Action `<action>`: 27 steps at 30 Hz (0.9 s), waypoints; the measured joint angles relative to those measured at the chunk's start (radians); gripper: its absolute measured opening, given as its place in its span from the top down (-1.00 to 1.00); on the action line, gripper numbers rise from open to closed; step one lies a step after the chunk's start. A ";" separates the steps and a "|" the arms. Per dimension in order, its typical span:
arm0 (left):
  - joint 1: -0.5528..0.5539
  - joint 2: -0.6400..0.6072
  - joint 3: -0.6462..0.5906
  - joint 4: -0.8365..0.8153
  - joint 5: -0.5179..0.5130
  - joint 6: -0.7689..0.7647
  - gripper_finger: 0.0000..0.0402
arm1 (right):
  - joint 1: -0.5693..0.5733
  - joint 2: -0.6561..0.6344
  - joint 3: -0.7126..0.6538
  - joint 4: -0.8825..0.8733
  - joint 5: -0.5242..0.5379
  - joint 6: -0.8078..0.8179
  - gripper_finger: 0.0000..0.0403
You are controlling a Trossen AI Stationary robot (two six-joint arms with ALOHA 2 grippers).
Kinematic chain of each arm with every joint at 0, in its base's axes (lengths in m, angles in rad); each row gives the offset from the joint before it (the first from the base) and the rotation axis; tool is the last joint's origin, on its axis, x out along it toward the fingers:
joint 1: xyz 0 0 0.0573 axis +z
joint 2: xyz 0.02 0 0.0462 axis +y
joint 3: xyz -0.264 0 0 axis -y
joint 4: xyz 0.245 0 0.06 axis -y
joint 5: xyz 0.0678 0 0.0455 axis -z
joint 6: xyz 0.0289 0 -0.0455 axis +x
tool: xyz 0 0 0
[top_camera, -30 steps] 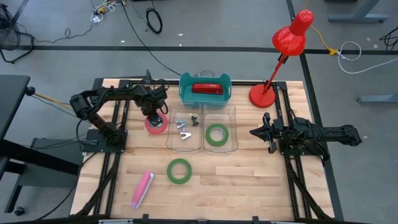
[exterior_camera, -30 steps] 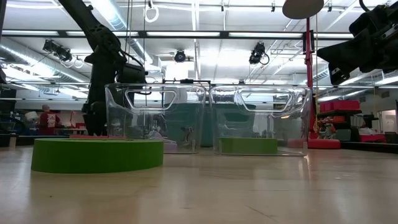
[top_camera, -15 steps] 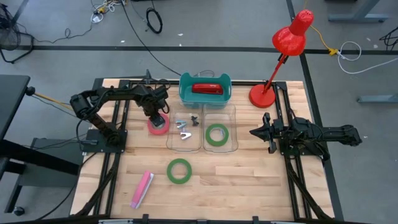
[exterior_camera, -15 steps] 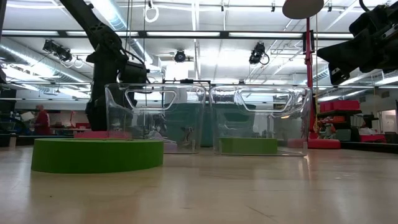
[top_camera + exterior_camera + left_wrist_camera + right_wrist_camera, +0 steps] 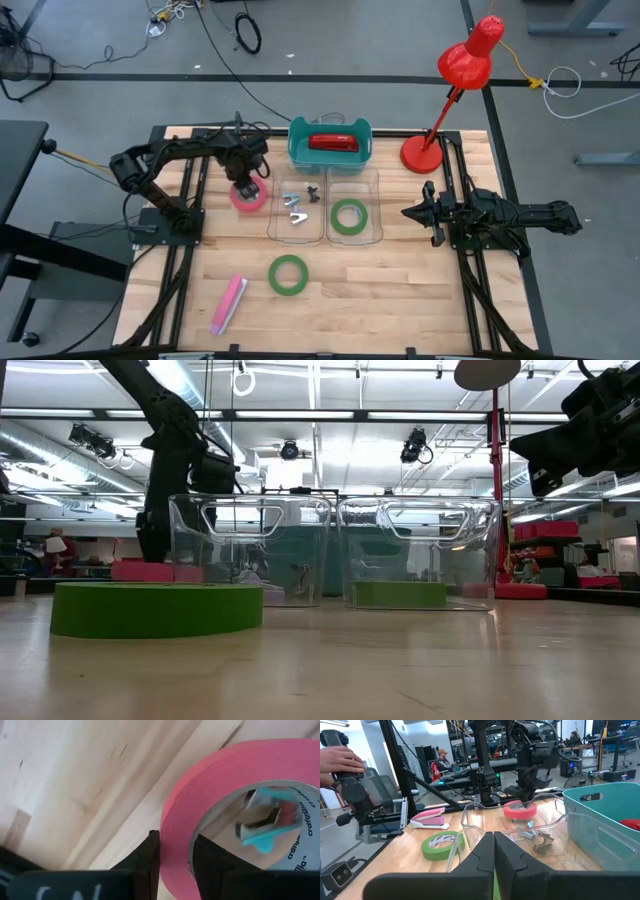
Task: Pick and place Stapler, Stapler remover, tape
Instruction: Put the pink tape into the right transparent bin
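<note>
Wooden tabletop (image 5: 330,290) | left gripper (image 5: 244,185) – jaws clamped on wall of pink tape (image 5: 249,196), raised beside clear bin (image 5: 296,210) | carry level over bin holding green tape (image 5: 348,216) – release low | right gripper (image 5: 418,212) clenched, parked.

The red-pink tape roll (image 5: 249,195) is lifted off the wooden table, just left of the clear bins, its wall pinched between dark fingers (image 5: 145,865); in the low view it hangs level above the tabletop (image 5: 150,570). 1 green tape roll (image 5: 288,274) lies flat on the table nearer the front edge. The other green roll (image 5: 348,215) lies flat inside the right clear bin. A red stapler (image 5: 333,142) rests in the teal bin. A pink stapler (image 5: 229,303) lies on the table at front left. Small metal staple removers (image 5: 296,205) sit in the left clear bin
</note>
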 joint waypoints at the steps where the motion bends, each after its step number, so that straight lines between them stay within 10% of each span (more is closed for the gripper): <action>1: 0.004 -0.005 0.000 -0.011 0.000 0.000 0.53 | 0.000 0.000 0.000 0.000 0.000 0.000 0.97; 27: -0.014 -0.269 0.139 -0.115 -0.010 -0.056 0.55 | 0.000 0.000 0.000 0.000 0.000 0.000 0.97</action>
